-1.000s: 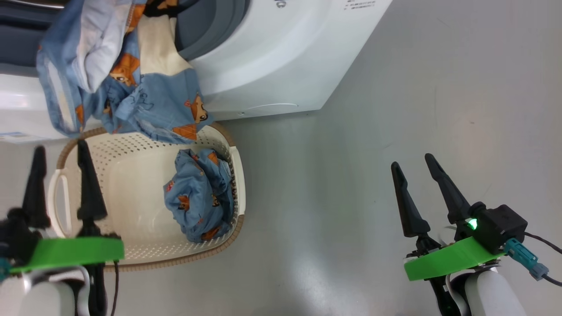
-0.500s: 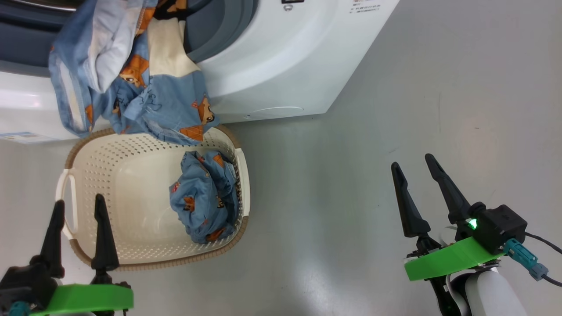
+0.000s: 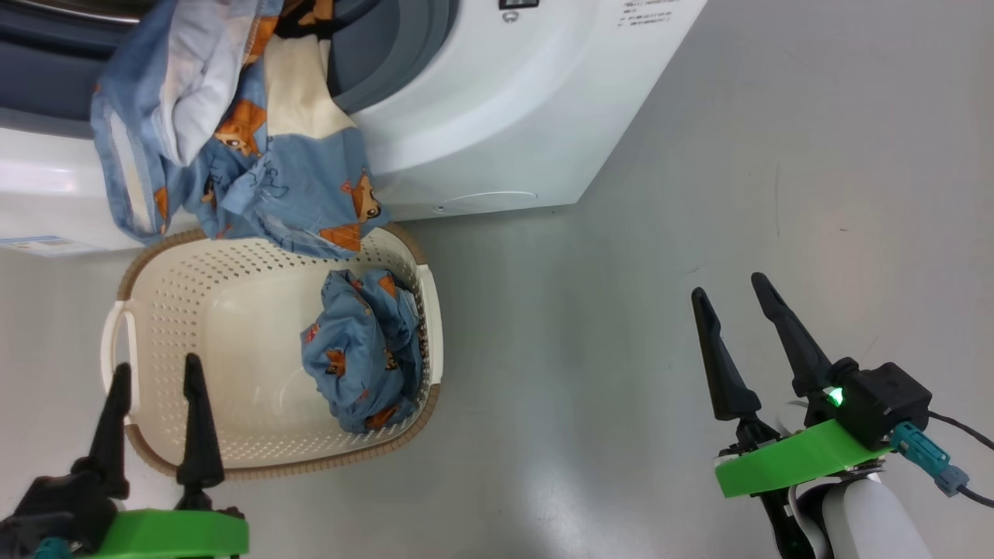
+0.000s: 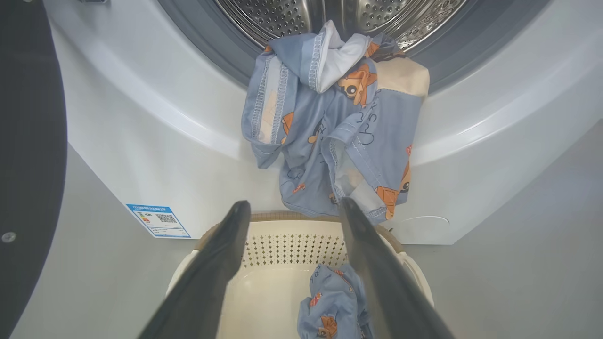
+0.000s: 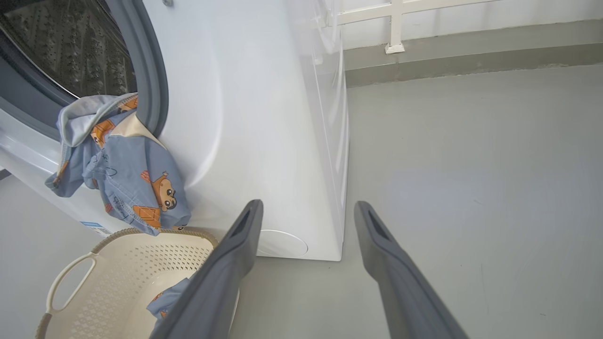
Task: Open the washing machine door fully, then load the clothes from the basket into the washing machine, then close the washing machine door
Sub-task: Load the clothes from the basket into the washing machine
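**Left hand (image 3: 155,365) spread at basket (image 3: 233,326), wash half loaded**

Right hand (image 3: 728,286) likewise spread, empty. One garment (image 3: 256,155) hangs from the washing machine (image 3: 497,116) mouth; a bundle (image 3: 361,357) lies in the basket. Both need loading, then the door (image 4: 28,141) closing.

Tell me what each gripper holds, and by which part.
Nothing. The left gripper stands open near the basket, the right gripper open over the floor. One garment hangs from the drum; another lies in the basket.
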`<state>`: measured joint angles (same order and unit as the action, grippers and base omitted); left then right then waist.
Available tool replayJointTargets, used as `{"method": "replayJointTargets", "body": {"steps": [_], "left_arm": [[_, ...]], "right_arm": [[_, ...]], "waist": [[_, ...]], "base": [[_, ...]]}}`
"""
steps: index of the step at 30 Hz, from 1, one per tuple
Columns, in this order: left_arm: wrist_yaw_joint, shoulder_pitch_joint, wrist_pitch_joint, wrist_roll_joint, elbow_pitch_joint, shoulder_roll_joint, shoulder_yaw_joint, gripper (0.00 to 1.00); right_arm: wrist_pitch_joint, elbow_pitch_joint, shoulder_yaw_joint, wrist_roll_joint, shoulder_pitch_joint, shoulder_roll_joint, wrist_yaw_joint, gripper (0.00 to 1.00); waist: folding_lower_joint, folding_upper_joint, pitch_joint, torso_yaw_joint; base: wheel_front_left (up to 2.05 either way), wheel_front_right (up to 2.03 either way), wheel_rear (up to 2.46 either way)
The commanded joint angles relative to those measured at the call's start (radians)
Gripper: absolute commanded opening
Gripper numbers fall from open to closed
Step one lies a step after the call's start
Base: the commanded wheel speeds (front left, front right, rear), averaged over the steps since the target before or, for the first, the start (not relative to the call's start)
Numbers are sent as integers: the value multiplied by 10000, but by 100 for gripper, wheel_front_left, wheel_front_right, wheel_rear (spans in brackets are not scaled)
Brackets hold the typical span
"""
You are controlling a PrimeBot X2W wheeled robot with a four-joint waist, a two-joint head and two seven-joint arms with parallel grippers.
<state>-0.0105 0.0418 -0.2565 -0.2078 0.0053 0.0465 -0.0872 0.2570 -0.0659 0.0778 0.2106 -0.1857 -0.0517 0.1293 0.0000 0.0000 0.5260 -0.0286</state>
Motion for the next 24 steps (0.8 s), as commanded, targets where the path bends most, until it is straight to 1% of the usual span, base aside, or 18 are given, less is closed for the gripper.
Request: {"method": "replayJointTargets", "body": {"steps": [1,8,14,17,22,24], "left_arm": [[-10,109,-53,-12,-166,58,-237,100],[-113,606,-53,65,61,50,-32,100],[-353,1531,-53,280,559,112,136,100],[-477,2144,-53,300,988,156,209,100],[-703,3121,-53,-8,1857,158,294,100],[-782,3514,-53,55,2249,257,391,100]], "right_arm": [[48,172,196,-180,200,15,14,100],[48,165,279,-154,141,15,14,100],[48,162,319,-111,63,15,14,100],[48,157,361,-102,25,15,14,100],[48,145,379,-78,-20,15,14,100],[48,140,362,-76,-34,15,14,100]], "waist": [[0,0,2,-5],[0,0,45,-95],[0,0,175,-190],[0,0,261,-258],[0,0,421,-385],[0,0,492,-419]], "base": [[0,0,0],[0,0,0],[0,0,0],[0,0,0],[0,0,0],[0,0,0]]}}
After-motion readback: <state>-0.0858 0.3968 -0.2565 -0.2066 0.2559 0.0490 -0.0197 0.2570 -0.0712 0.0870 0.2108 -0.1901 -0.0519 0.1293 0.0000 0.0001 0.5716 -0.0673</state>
